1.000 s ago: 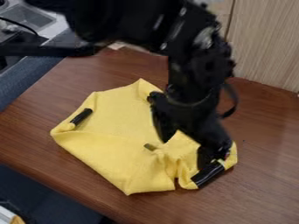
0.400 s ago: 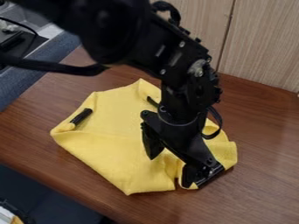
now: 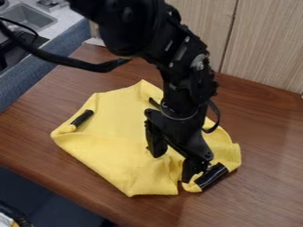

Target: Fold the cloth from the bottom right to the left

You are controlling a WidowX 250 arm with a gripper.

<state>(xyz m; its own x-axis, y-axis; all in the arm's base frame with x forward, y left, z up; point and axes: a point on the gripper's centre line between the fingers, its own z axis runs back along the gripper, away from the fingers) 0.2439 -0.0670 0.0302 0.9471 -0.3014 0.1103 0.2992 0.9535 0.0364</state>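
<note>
The black gripper (image 3: 172,167) hangs over the lower right part of the yellow cloth (image 3: 115,133), its two fingers spread apart. One finger is over the middle of the cloth; the other comes down beside a black piece (image 3: 211,176) at the bottom right corner. Yellow folds bunch up between and around the fingertips. Another black piece (image 3: 82,118) lies at the cloth's left corner, where the lower left edge is turned over. Part of the cloth's right side is hidden behind the gripper. Whether the fingertips touch the cloth, I cannot tell.
The cloth lies on a brown wooden table (image 3: 266,177). A wood-grain panel (image 3: 266,44) rises behind it. At the upper left are a counter with a grey sink (image 3: 29,17) and a black cable (image 3: 65,65) hanging from the arm.
The gripper has shifted left from over the bottom right corner, uncovering the black piece there that it hid about half a second ago. The cloth has barely changed.
</note>
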